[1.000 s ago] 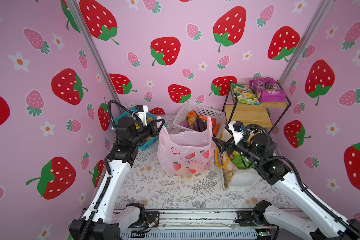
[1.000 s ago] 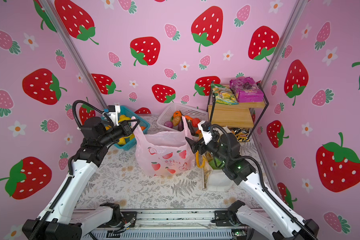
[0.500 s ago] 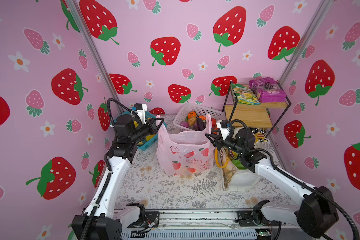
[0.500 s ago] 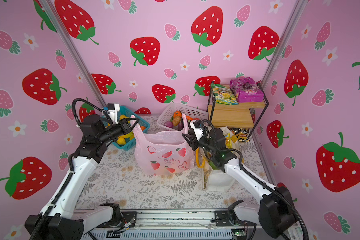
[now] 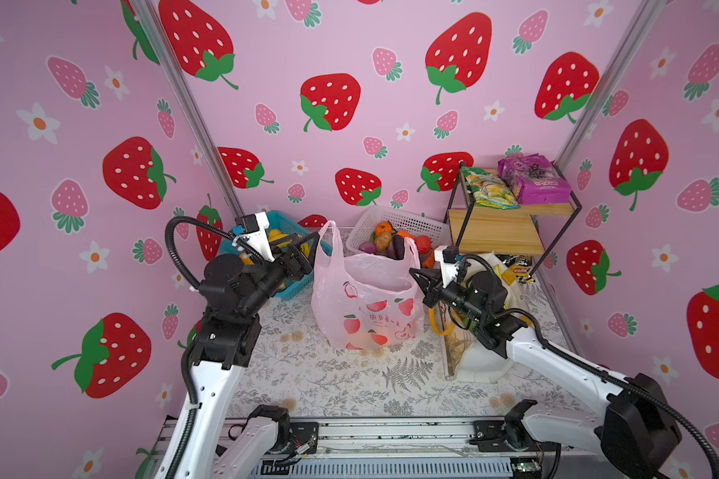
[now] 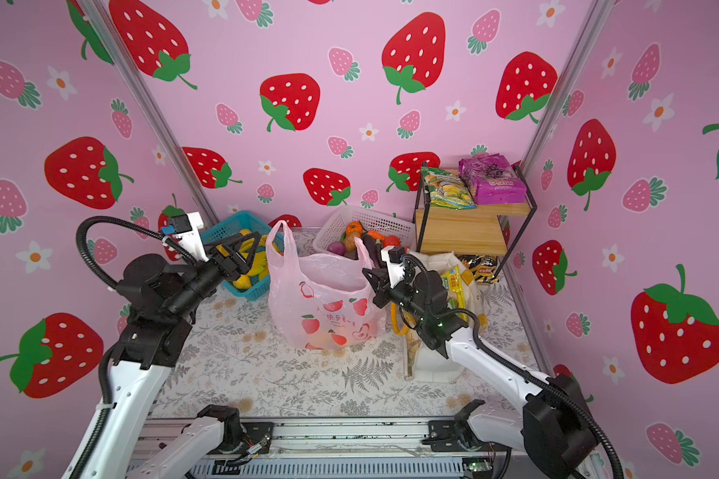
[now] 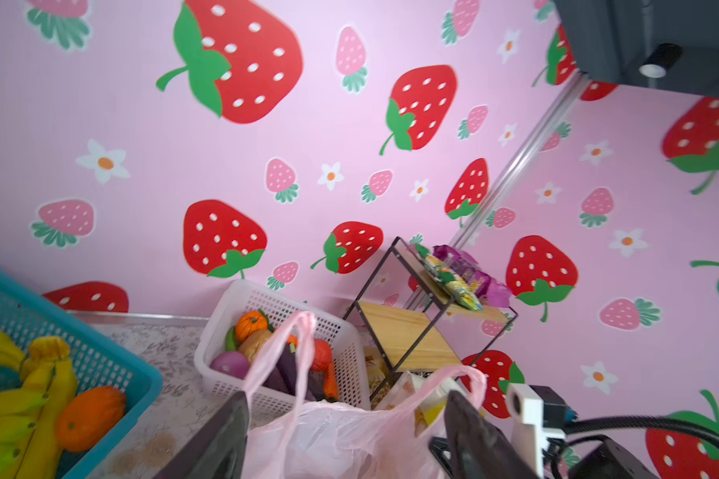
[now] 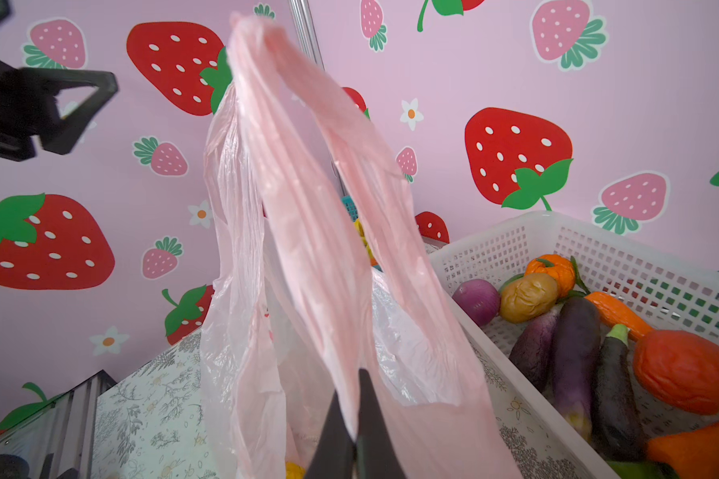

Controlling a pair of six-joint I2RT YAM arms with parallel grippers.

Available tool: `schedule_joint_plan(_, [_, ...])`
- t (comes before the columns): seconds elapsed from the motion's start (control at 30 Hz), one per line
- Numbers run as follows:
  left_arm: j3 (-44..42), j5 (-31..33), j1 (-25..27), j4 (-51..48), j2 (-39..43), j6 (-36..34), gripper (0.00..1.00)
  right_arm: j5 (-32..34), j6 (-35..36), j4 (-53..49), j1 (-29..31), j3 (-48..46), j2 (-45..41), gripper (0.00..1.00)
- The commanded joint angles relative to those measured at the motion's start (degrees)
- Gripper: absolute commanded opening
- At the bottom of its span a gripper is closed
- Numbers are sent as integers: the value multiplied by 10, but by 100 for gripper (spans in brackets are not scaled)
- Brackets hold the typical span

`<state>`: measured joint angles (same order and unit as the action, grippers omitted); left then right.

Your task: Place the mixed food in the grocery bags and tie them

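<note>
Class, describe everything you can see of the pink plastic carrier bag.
The pink carrier bag is thin, translucent, crinkled film printed with red fruits and lettering. It stands upright, mouth open, on the leaf-patterned table, in front of the white basket. Its two loop handles stick up. The right gripper is shut on film below one handle; the open left gripper sits by the other, contact unclear. Something orange shows through near the bottom.

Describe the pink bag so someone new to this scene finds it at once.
Start at the floral table mat; in its middle, between the blue basket and the white tote, stands the pink bag. Unlike the tote, it is thin see-through plastic printed with red fruit, with two loop handles.
</note>
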<state>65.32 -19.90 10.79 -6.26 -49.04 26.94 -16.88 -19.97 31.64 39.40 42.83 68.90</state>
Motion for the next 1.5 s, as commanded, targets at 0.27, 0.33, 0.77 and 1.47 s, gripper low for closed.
schedule_joint_plan(0.27, [146, 117, 299, -47, -190, -183, 82, 18, -28, 38, 14, -11, -5, 3])
schedule_joint_plan(0.33, [172, 140, 307, -47, -234, -183, 84, 21, -29, 40, 14, -15, -8, 3])
schedule_joint_plan(0.77, [263, 87, 308, -28, -386, -185, 69, 26, -24, 29, 15, -20, -17, 3])
schedule_joint_plan(1.47, [231, -183, 231, -28, -349, -135, 0, -186, 186, -84, -58, 62, -34, 97])
